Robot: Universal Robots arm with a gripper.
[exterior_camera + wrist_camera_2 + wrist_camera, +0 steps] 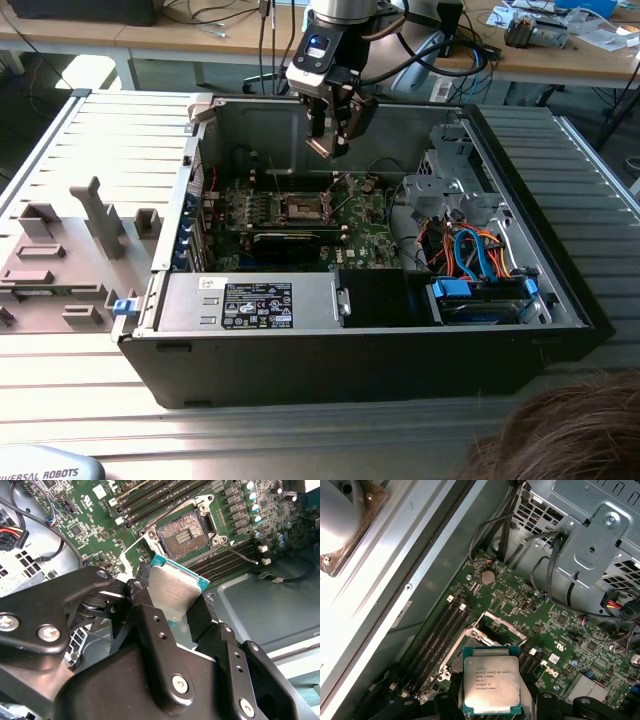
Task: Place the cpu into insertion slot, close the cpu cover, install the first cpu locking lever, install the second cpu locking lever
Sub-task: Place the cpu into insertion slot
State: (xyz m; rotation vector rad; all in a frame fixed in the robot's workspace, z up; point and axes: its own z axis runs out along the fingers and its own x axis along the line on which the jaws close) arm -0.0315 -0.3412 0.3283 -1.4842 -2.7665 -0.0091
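The cpu (175,587) is clamped by its edges between the gripper's (175,602) two black fingers (150,622), metal top toward both wrist cameras, and hangs in the air well above the board. In the first wrist view the cpu (491,685) partly overlaps the insertion slot (481,639) beneath it, so it is roughly over the target but not touching it.

The insertion slot (182,535) is bare, its contact field exposed. The cpu cover (504,624) appears to be swung up and open, though its exact angle is hard to judge. A thin wire locking lever (240,555) juts out beside the socket, unlatched as far as I can tell. On this showing none of the four steps is done: the chip is picked up and carried, with seating, cover and both levers all left.

In the exterior view the gripper (333,142) points straight down inside the open computer case (560,290), near its far wall, above the insertion slot (302,208) on the green motherboard (372,235).
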